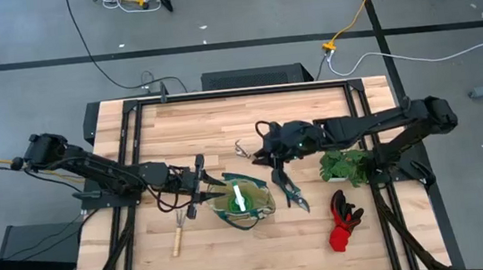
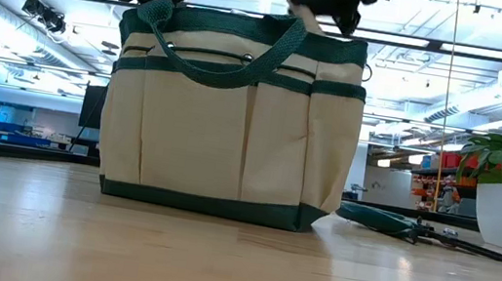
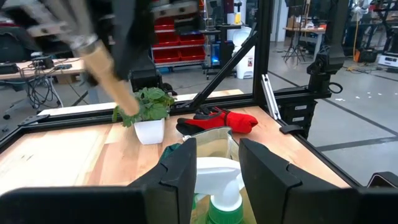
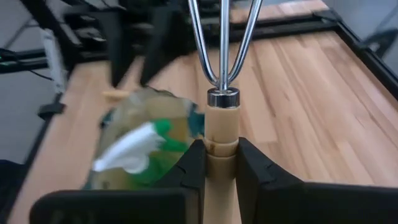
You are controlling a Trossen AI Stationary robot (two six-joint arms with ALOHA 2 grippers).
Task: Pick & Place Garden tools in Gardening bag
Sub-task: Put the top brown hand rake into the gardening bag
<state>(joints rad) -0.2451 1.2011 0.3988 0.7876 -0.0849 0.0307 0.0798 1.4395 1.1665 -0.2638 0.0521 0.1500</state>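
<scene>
1. My biggest worry is the bag (image 1: 242, 204), mid-surface toward the front edge: if I drop the rake (image 4: 222, 134) off-centre it snags the rim or the bottle (image 1: 240, 197) inside.
2. The right pincer (image 4: 221, 163) is clenched on the rake's handle above the bag; tines could catch a loop.
3. The left pincer (image 3: 216, 163) stands released over the bottle, close enough to collide.

Worktop (image 1: 222, 119): pale wood planks, smooth, low sheen. Gardening bag (image 2: 232, 138): matt beige canvas cloth, dark green woven trim. Mini rake (image 4: 222, 118): light wooden handle, glossy chrome ferrule and 3 tines. Spray bottle (image 3: 219, 186): glossy green and white plastic.
</scene>
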